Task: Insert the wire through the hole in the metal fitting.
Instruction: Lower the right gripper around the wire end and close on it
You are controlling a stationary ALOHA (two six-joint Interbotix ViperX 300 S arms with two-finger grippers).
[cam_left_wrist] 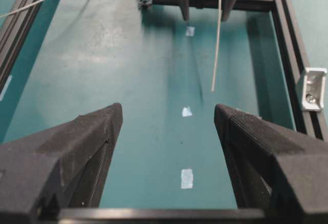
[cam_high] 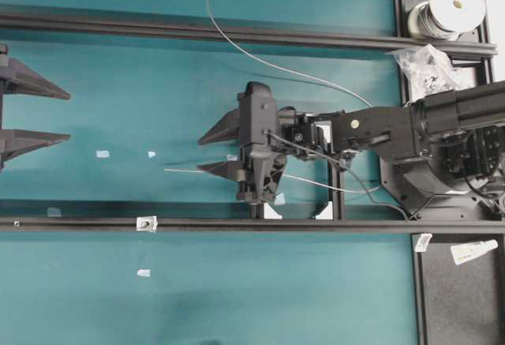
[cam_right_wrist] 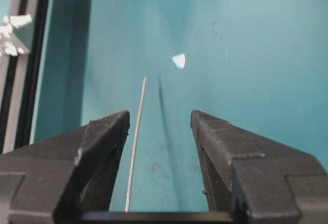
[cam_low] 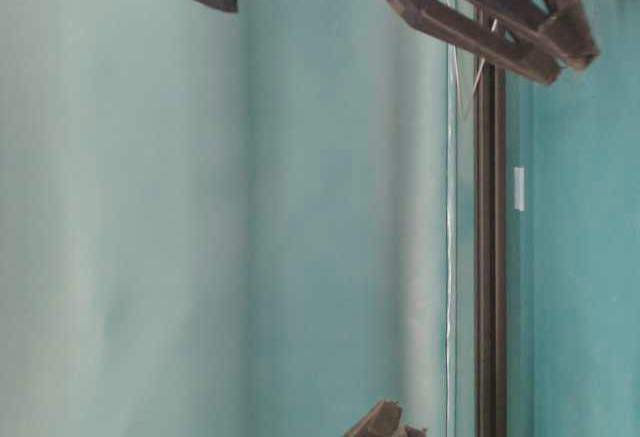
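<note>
The overhead view and both wrist views show the metal fitting (cam_high: 145,223) (on the rail); both claws gape wide, holding nothing.

In the overhead view the black two-fingered right gripper (cam_high: 211,152) sits just left of centre. The thin stiff silvery wire (cam_high: 185,171) juts from beside its lower finger toward nine o'clock. The small squarish silver metal fitting (cam_high: 146,223) lies on the lower black aluminium rail (cam_high: 316,225), at seven o'clock from the wire's tip. The black two-fingered left gripper (cam_high: 59,114) is at the nine o'clock edge. A white wire spool (cam_high: 448,7) sits at one o'clock.
</note>
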